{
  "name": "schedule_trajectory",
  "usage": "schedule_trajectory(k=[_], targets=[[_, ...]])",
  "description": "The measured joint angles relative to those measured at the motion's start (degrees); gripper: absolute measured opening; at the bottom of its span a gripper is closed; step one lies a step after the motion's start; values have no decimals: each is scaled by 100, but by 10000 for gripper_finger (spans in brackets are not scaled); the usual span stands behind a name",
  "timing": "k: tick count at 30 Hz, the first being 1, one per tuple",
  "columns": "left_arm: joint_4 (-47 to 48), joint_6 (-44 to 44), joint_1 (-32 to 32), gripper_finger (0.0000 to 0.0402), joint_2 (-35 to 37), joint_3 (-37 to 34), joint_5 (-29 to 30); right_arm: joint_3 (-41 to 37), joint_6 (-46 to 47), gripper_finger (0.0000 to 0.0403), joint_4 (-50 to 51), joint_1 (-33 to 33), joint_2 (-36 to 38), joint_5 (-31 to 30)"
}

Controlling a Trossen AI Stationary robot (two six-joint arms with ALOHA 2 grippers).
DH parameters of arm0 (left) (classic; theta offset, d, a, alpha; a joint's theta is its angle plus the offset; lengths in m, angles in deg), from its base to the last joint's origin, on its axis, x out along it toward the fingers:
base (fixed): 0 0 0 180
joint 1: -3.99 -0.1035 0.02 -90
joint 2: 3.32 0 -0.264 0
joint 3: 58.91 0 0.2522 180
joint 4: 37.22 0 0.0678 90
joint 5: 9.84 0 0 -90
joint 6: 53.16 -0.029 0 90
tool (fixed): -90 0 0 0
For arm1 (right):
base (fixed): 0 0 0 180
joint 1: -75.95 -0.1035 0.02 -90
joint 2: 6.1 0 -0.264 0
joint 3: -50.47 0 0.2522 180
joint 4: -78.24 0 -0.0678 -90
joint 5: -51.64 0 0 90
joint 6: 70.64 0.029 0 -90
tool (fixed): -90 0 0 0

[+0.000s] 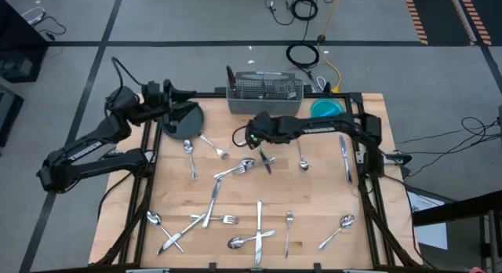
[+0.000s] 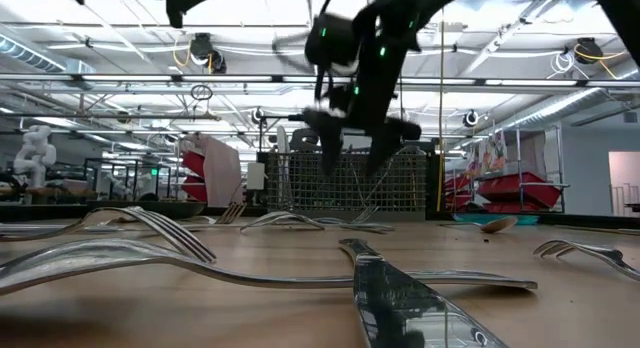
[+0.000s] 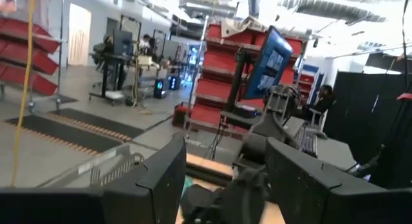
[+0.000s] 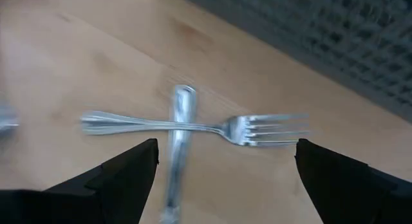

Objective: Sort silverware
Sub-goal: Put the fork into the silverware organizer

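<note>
Two crossed pieces, a fork (image 4: 193,126) over a knife (image 4: 177,147), sit under the right gripper (image 4: 225,163), jaws wide to straddle them, just near of the caddy (image 1: 265,92). Left gripper (image 1: 174,96) parks open far-left above the plate (image 1: 182,124).

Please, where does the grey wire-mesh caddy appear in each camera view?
High view: the wire-mesh caddy stands at the middle of the table's far edge.
Low view: centre, behind the right gripper.
Left wrist view: cannot tell.
Right wrist view: grey mesh beyond the crossed fork.
Shared landmark: the open right gripper, just in front of the caddy.
</note>
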Motion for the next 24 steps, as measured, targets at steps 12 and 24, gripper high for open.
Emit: schedule_trajectory(k=[12, 24], targets=[[321, 46, 0, 212, 24, 0, 17, 220, 414, 352, 626, 456, -197, 442], [310, 55, 0, 212, 20, 0, 17, 238, 499, 352, 298, 987, -207, 903]])
